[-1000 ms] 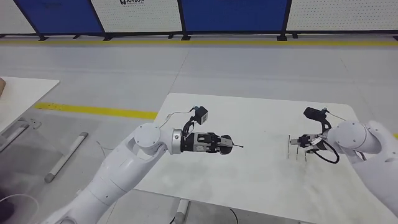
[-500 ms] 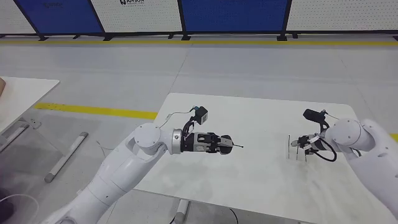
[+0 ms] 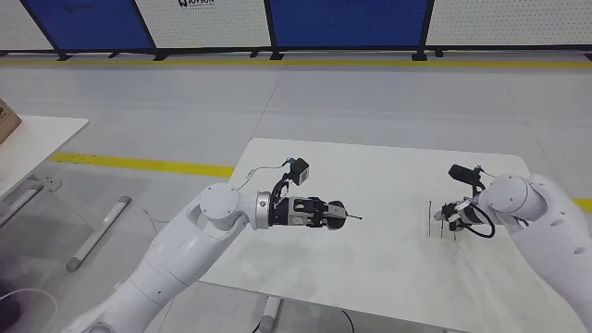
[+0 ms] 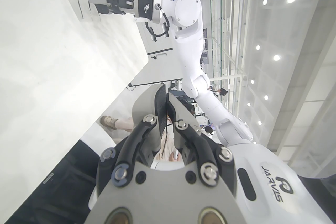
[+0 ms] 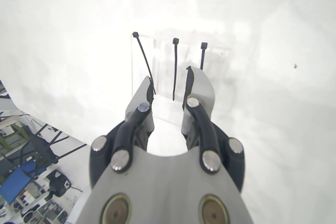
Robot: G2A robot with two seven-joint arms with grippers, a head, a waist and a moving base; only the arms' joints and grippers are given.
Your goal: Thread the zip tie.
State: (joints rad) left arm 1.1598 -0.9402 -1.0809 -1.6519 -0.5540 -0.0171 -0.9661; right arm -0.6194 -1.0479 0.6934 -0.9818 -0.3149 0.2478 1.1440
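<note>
Got spread fingers (image 5: 202, 83) on the right gripper (image 5: 169, 75), straddling the middle zip tie (image 5: 174, 64) of three standing in a clear rack (image 5: 147, 36), right of centre on the table (image 3: 388, 176) in the top view. Looks like the grab step. Worth centring on that strap first, minding the outer tie (image 5: 144, 62) seemingly brushing one pad, then closing low and lifting out cleanly. At centre-left, got the left gripper (image 4: 166, 91) with fingers pressed together, apparently pinching a thin black zip tie (image 3: 351, 215).
</note>
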